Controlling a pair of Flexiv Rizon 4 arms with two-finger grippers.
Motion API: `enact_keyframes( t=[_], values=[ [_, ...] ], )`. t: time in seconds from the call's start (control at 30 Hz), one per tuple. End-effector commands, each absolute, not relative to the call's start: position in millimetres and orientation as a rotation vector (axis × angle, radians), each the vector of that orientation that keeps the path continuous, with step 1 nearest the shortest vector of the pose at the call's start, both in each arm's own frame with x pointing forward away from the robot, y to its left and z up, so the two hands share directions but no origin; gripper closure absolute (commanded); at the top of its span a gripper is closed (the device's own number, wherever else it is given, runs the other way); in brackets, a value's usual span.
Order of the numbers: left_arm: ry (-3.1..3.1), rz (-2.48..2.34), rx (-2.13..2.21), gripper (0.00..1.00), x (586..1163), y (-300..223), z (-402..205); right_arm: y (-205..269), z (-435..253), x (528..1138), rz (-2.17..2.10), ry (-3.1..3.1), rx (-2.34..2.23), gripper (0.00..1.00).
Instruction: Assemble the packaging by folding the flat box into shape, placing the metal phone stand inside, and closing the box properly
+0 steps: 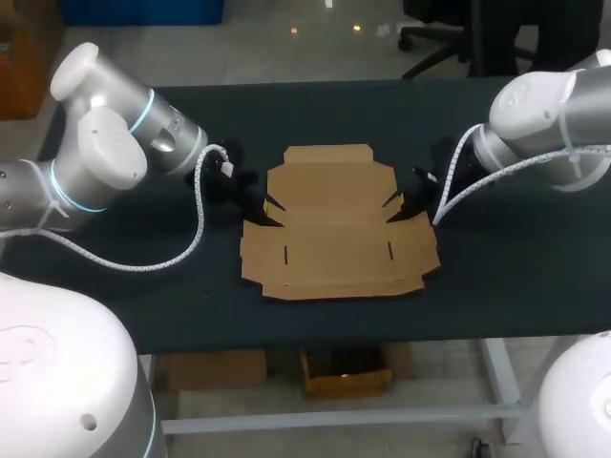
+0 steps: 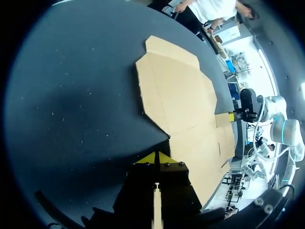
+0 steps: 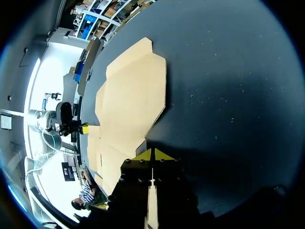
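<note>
- Cardboard lies flat: the unfolded box (image 1: 339, 239) sits at the middle of the black table (image 1: 516, 277), flaps spread and no wall raised yet.
- At the box's 9 o'clock, the left gripper (image 2: 157, 157) has its yellow fingers pinched together tip to tip. They grasp nothing, and their point is at the sheet's side notch.
- At 3 o'clock, the right gripper (image 3: 152, 153) mirrors it, fingers likewise clenched and empty, at the opposite notch.
- No phone stand shows in any view.
- Likely trouble: nothing pins the sheet, so a stronger push from one side could skate or twist it across the table instead of lifting a flap. A tip riding over the edge rather than under it could crease the board away from its fold lines.
</note>
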State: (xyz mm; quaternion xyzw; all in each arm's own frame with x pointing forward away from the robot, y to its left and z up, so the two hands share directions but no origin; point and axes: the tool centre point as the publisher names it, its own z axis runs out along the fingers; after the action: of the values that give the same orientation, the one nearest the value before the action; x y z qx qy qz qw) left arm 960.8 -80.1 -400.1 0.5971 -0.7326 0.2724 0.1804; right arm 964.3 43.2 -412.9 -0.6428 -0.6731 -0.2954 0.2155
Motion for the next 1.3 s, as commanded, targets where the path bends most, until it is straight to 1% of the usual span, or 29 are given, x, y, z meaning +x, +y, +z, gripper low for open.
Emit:
enact_keyframes(
  t=[0.03,0.8,1.3],
  values=[
    [-2.086,0.735,1.73,1.0,958,-87,-395,44,-412,963,-0.815,-1.867,-1.788,1.0],
    [-2.126,0.673,1.806,1.0,951,-100,-391,56,-399,957,-0.775,-1.91,-1.888,1.0],
    [-2.167,0.643,1.831,1.0,952,-113,-390,66,-405,961,-0.737,-1.916,-1.899,1.0]
  ],
)
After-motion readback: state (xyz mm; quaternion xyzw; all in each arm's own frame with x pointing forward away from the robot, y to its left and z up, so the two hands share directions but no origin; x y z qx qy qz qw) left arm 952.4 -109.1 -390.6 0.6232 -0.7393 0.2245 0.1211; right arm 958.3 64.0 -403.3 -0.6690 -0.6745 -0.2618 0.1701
